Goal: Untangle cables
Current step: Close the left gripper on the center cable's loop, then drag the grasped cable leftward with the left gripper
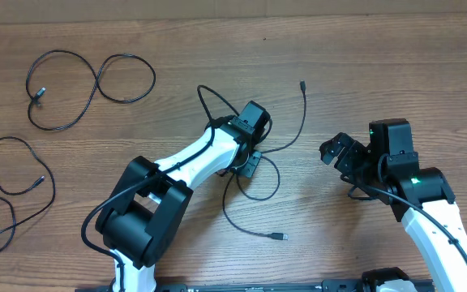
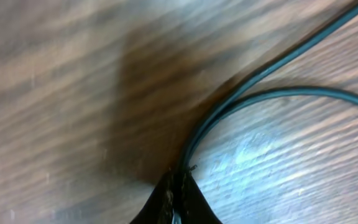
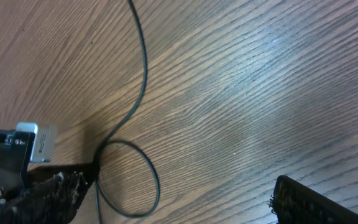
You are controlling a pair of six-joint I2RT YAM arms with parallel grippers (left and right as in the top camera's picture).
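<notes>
Cables looked mostly sorted: one lay in a loose figure-eight at the upper left of the overhead frame, and another sprawled along the left edge, well apart from it. The third cable sat in the middle of the table, looping over itself around the left gripper. That claw was pinched right down on it, and the left wrist view showed two strands running out from between the closed tips. The right gripper hung off to the right with its jaws spread wide, holding nothing and not touching the cord. My read was that this stuff was light, floppy and a bit springy. It would drag along the wood easily but keep its curl, and a thin round cord can slide through the pads if you tug hard. If it were me, I'd have grabbed a straight run near one of the plug ends, like the one at the lower middle, not the crossing itself. Pulling on a crossing probably just tightens the loop.
</notes>
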